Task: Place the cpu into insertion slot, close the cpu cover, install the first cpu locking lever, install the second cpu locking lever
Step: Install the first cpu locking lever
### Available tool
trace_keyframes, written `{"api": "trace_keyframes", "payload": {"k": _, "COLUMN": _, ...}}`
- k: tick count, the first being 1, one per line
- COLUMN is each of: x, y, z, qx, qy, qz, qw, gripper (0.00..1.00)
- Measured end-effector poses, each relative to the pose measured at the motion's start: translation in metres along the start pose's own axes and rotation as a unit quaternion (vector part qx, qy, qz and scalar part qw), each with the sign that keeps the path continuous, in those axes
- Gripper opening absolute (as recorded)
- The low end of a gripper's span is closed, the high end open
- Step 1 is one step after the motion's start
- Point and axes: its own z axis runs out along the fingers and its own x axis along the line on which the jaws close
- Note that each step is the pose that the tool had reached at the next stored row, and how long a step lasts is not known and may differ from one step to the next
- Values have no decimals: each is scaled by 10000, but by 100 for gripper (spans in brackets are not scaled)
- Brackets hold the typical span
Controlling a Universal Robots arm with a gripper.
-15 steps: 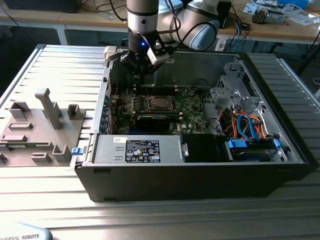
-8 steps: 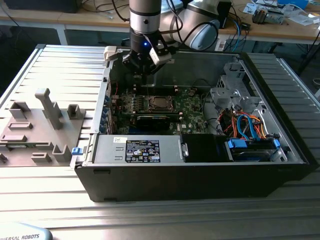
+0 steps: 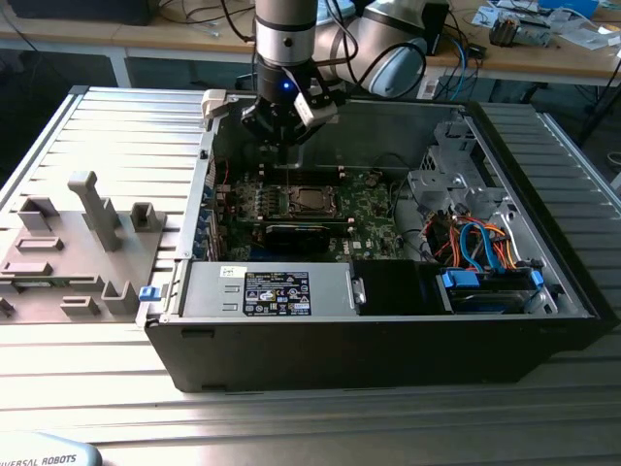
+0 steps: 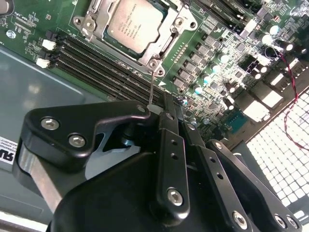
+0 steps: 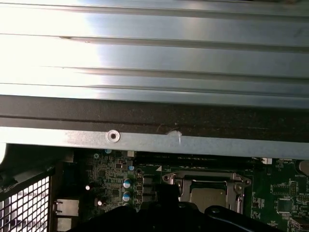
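The open computer case (image 3: pixel 388 320) is taken as the landmark throughout. Nearest the exterior camera, its black front wall is seen, with the labelled power supply (image 3: pixel 277 291) just behind it inside and the blue and orange cables (image 3: pixel 480 243) toward the exterior view's right. Further in, the green motherboard (image 3: pixel 320 209) lies flat on the case floor. The cpu (image 4: pixel 129 23) is seen seated in the insertion slot (image 4: pixel 164 46) near the board's middle, its silver top exposed. The cpu cover (image 4: pixel 96 24) appears as a metal frame lying around the chip, apparently down. A thin locking lever (image 4: pixel 152 84) is seen rising from the socket corner to the gripper (image 4: pixel 155 107) in the second wrist view. The black fingers (image 4: pixel 169 159) are drawn close together, the rod meeting their tips. In the exterior view the gripper (image 3: pixel 281 146) hangs inside the case, over the motherboard. Beyond the case, a cluttered bench (image 3: pixel 543 44) is noted.
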Motion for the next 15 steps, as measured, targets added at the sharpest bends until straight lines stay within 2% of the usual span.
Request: {"api": "trace_keyframes", "payload": {"k": 15, "x": -49, "y": -2, "z": 4, "qx": 0, "qy": 0, "qz": 0, "qw": 10000, "gripper": 11}}
